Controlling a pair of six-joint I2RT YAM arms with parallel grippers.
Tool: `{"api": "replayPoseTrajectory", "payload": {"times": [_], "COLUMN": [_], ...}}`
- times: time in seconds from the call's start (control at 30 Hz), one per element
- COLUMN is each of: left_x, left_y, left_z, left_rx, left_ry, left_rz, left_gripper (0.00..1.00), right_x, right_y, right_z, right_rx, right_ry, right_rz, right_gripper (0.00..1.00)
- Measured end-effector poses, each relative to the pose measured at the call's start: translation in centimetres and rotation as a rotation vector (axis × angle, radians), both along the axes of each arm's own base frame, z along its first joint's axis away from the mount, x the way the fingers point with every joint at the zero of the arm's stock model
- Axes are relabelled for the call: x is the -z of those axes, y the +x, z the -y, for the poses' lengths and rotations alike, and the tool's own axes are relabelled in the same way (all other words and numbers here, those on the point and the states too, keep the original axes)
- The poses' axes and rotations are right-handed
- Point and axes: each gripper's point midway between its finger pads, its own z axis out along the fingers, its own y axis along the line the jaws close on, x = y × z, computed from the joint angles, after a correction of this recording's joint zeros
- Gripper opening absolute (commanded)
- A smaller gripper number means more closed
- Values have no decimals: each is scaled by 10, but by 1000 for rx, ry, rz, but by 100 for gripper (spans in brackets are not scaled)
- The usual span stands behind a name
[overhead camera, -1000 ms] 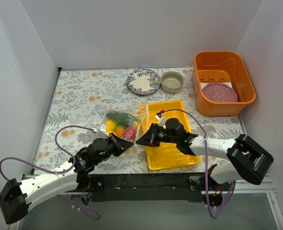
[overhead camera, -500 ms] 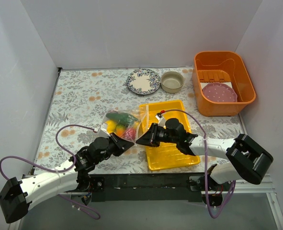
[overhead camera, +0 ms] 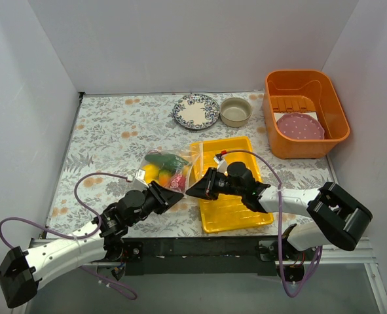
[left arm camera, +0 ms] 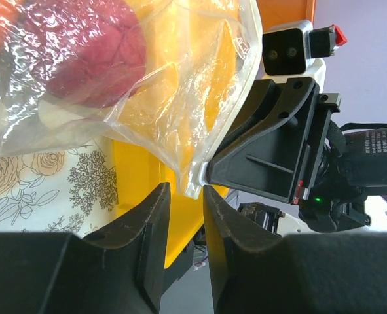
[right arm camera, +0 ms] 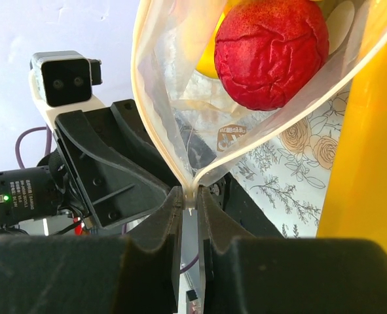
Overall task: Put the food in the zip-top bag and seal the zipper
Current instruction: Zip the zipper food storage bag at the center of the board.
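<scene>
The zip-top bag — red fruit inside — is pinched at its corner by the right gripper, above the parted fingers of the left gripper.

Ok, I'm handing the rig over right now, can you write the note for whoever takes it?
Left gripper: jaws open, nothing between them, right by the bag's pinched corner.
Right gripper: jaws shut on the zip-top bag at a corner of its mouth.
Food: inside the bag, which sits beside the yellow tray.
Done: food bagged.
Left: the zipper looks parted beyond the pinched corner; it likely needs pressing shut along its length.
</scene>
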Motion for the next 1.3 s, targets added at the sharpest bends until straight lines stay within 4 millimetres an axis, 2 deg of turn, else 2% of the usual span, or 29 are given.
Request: {"api": "replayPoseTrajectory", "payload": {"times": [0.23,0.33,0.5,0.6,1.3], "left_x": [-1,-1,-3,-3,4], "left_y": [3,4,6,6,3], "left_z": [4,5,7,7,6], "left_rx": [0,0,-2,-1,7], "left_ry": [-10,-15,-24,-23,6], "left_rz": [8,12,18,19,-7], "left_gripper": [25,21,4,0,0], "right_x": [-5,-3,-2,-1,4], "right_y": [0,-1,0,-1,0], "right_z": [-1,-1,-1,-1,-1], "right_rx": [4,3,6,8,11], "right_ry": [29,29,35,37,26], "right_rz": [-8,-16,-27,-33,-37], "right_gripper": [8,8,8,8,7]}}
